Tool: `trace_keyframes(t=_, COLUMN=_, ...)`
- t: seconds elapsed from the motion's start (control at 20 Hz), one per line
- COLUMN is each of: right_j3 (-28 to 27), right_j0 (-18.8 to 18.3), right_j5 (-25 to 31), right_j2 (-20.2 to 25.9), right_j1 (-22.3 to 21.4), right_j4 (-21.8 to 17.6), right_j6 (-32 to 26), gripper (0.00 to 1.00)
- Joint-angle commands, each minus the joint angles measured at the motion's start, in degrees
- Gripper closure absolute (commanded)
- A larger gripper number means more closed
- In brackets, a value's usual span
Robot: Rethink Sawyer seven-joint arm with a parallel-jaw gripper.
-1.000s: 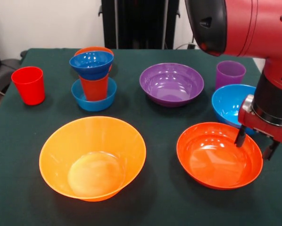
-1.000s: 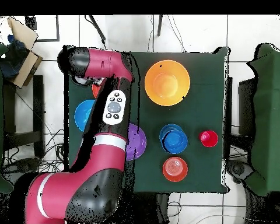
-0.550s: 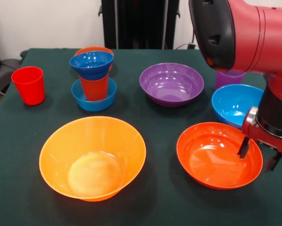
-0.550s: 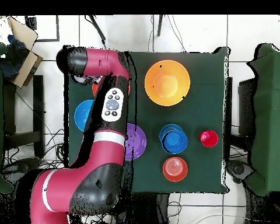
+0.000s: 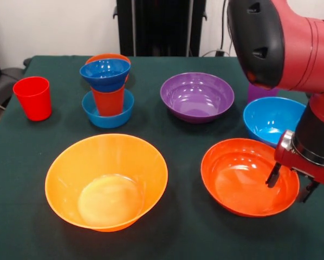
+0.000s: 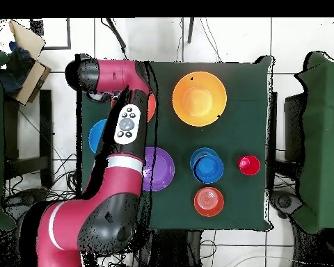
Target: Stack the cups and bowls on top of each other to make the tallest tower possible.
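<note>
I see the arm (image 5: 292, 43) bent down at the front view's right. The gripper (image 5: 288, 185) straddles the red-orange bowl (image 5: 243, 179) rim, jaws apart: one finger (image 5: 272, 176) inside, one outside. That bowl is glossy, round and shallow, beside the light blue bowl (image 5: 270, 119). The large yellow-orange bowl (image 5: 106, 181) sits empty, well apart.

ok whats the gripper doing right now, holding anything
Gripper: open, holding nothing; its fingers straddle the right rim of the red-orange bowl, one inside the bowl, one outside.
</note>
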Motion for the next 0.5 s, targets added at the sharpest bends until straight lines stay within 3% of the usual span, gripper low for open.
trace_keyframes(t=0.05, right_j3=-0.2, right_j0=1.5, right_j5=4.4, right_j2=-0.6, right_j1=3.3, right_j4=-2.1, right_j6=12.0, gripper=0.0)
trace_keyframes(t=0.5, right_j3=-0.3, right_j0=1.5, right_j5=3.8, right_j2=-0.1, right_j1=4.1, right_j4=0.4, right_j6=11.0, gripper=0.0)
